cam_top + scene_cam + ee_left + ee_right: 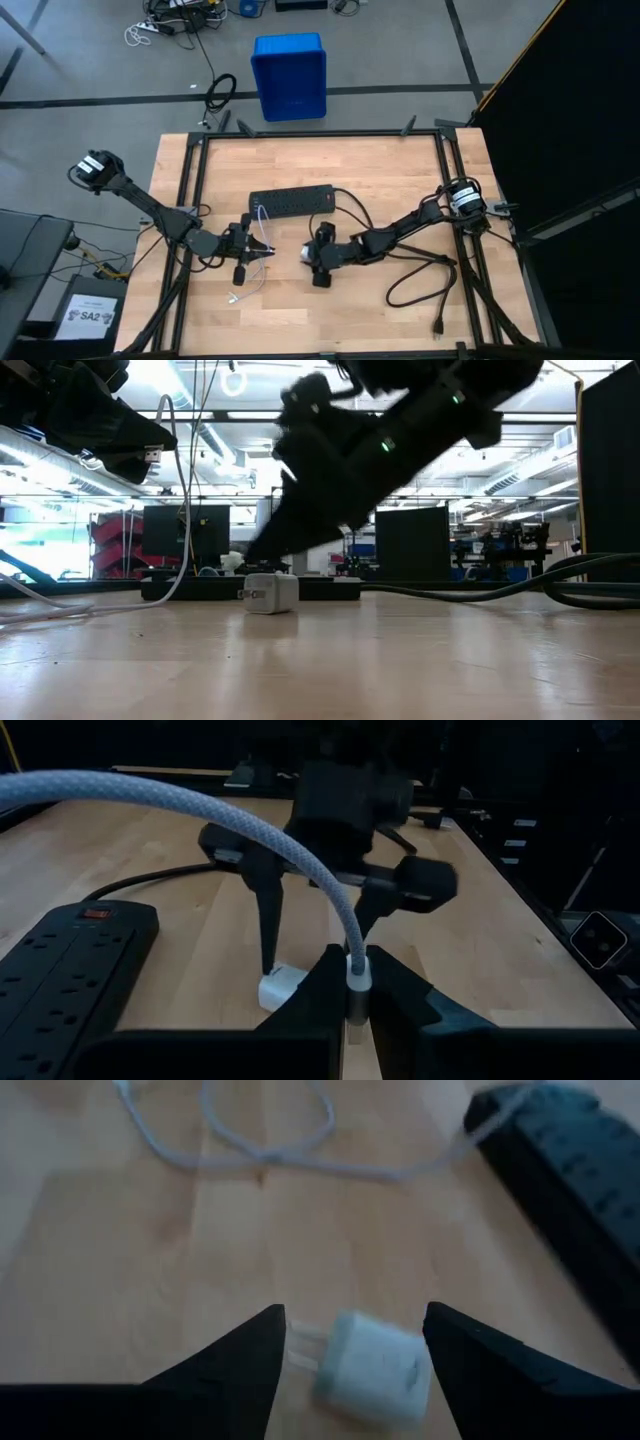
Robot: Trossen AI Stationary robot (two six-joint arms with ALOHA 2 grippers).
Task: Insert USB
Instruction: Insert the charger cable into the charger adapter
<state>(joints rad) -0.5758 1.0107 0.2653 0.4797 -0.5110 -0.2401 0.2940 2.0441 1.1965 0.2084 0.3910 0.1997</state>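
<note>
L gripper (pixel 352 1010) sits left of table centre, just in front of the black power strip (pixel 290 204), fingers pinched together on the plug end of the USB (pixel 357 972); in the L wrist view the braided whitish cable arcs up and away from that plug, and the rest of the cable trails in a loose loop on the wood toward the near-left. Just right of it, about mid-table, lies the small white cube adapter (pixel 372 1365), on its side w/ prongs toward one finger. R gripper (pixel 350 1350) is down over the cube, fingers apart and straddling it, not yet closed, as far as the R wrist view shows. Further right the thick black power cord (pixel 420 275) curls off toward the table's right edge, clear of the work. Step in hand, by my read: R grabs & steadies the adapter so L can push the plug in. To do it well: centre the cube between the fingers before closing, grip the flat sides not the prongs, lift/turn it so the port faces the L gripper, keep the plug square to the port, watch cable slack doesn't tug.
</note>
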